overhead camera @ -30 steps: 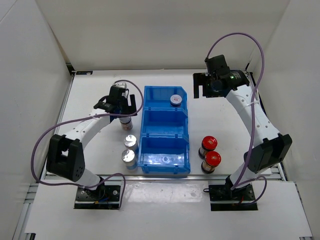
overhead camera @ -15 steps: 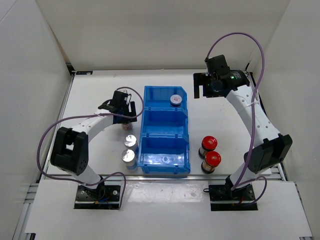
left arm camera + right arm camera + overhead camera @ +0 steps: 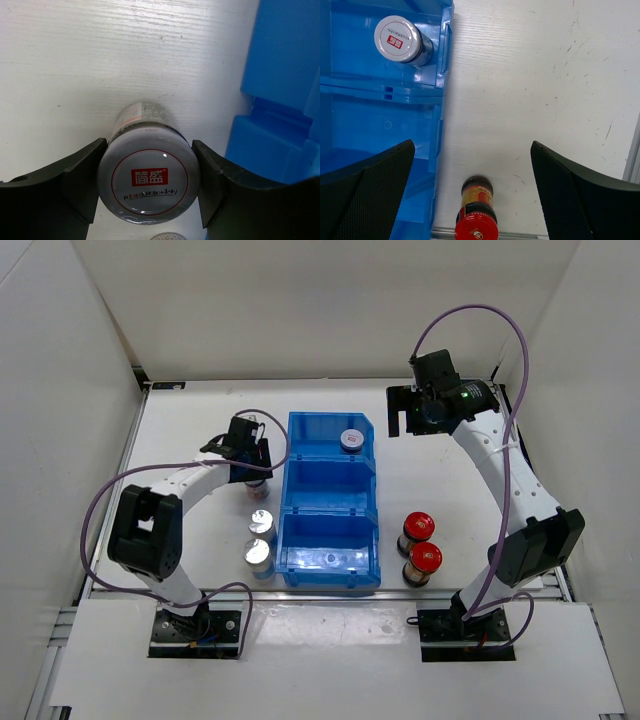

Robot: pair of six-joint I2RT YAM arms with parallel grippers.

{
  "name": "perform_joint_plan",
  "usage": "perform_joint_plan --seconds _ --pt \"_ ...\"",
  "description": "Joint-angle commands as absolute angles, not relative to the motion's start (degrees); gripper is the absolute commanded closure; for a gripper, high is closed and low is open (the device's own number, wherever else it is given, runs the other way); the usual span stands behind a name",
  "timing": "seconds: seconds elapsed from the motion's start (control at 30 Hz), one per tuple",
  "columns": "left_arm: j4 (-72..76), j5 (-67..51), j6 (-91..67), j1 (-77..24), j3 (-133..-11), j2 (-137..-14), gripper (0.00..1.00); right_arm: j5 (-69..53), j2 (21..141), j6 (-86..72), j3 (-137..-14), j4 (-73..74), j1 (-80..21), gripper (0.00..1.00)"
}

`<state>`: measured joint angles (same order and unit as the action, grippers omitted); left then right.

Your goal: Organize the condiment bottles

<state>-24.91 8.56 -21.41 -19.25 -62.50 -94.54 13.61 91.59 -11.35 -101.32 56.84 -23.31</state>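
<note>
White tabletop (image 3: pixel 75 60), grey-capped jar (image 3: pixel 149 181) clasped between left fingers (image 3: pixel 75 192).

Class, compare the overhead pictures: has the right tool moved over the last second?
No. The right tool stays right of the blue bin's far corner, unchanged.

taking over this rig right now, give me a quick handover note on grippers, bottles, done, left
left gripper: shut on a grey-white-cap jar standing on the table, left of the blue bin.
right gripper: open, empty, above the table right of the bin.
done: second grey-white-cap jar in the far compartment.
left: the gripped jar, two silver-cap jars left of the bin, two red-cap jars right.
</note>
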Motion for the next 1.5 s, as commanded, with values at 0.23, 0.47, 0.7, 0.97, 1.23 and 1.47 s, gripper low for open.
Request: perform_joint_plan --seconds 0.23,0.47,0.7,0.97,1.23,1.47 --pt "-28.5 14.7 -19.3 -19.2 -68.4 -86.1 0.89 14.7 90.0 -10.6 -100.1 54.8 -23.2 0.00" --pt "-32.1 17.0 -17.1 -19.2 -83.8 -86.5 0.89 15.2 89.5 -10.6 -99.6 54.8 -23.2 0.00" --pt "-30.0 12.9 -13.4 -24.9 -96.5 -96.0 0.89 15.2 88.3 -11.2 -97.7 55.3 -23.2 0.00" --pt "-28.2 7.4 -13.4 -28.7 -103.4 -105.5 0.89 17.5 87.2 -11.2 -96.7 55.3 -23.2 0.00" --pt "-29.3 4.3 -14.0 -29.3 -111.0 -114.9 0.89 18.9 87.2 -10.1 -97.3 55.3 -23.2 0.00" --pt "-32.0 3.8 -13.9 -29.3 -116.3 -122.7 0.85 20.0 87.2 -8.4 -97.3 54.2 -23.2 0.00"
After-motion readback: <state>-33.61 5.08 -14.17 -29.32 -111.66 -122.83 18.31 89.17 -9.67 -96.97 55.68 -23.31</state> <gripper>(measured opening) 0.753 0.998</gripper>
